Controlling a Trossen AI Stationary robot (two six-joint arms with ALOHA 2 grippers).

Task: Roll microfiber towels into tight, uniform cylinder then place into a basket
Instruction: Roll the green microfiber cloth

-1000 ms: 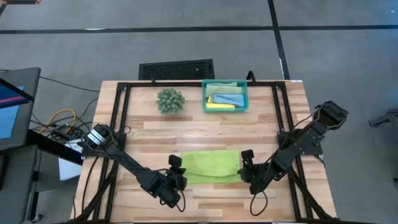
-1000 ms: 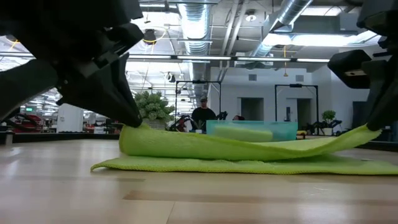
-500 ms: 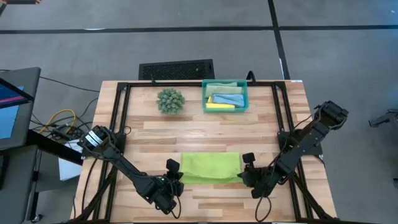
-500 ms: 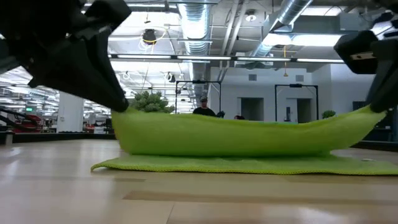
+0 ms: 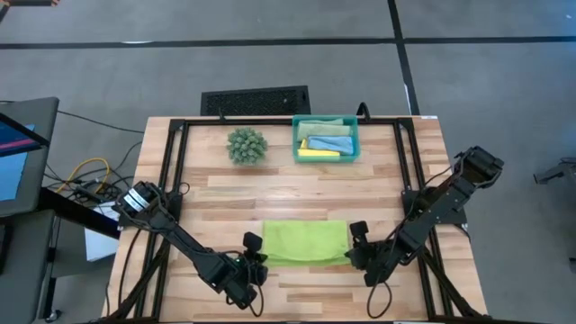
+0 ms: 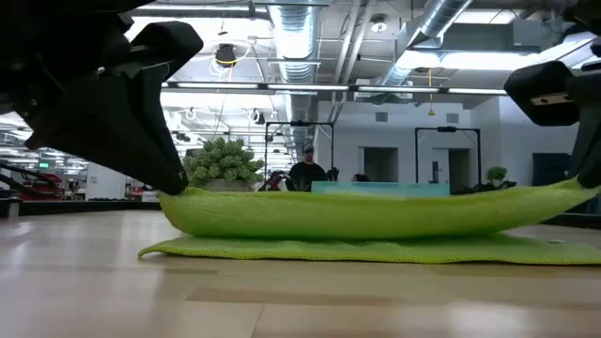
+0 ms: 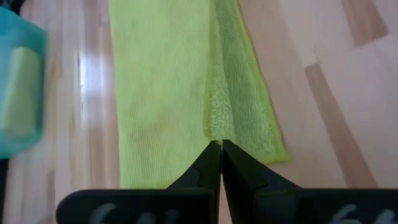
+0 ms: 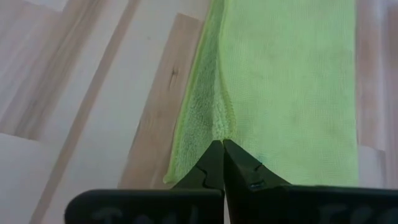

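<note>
Lime towel: near the table's front edge, folded over itself. Left gripper pinches its left end; right gripper pinches its right end. Basket with three towels: back edge, right of centre. No legible writing.

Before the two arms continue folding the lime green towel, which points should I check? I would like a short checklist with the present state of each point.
1. Left gripper shut on the lime green towel edge: ok.
2. Right gripper shut on the same edge at the other end: ok.
3. Lifted edge level between the grippers: ok in the low view, slight sag.
4. Lower layer flat on the table: ok.
5. Basket has room for one more roll: cannot tell.
</note>
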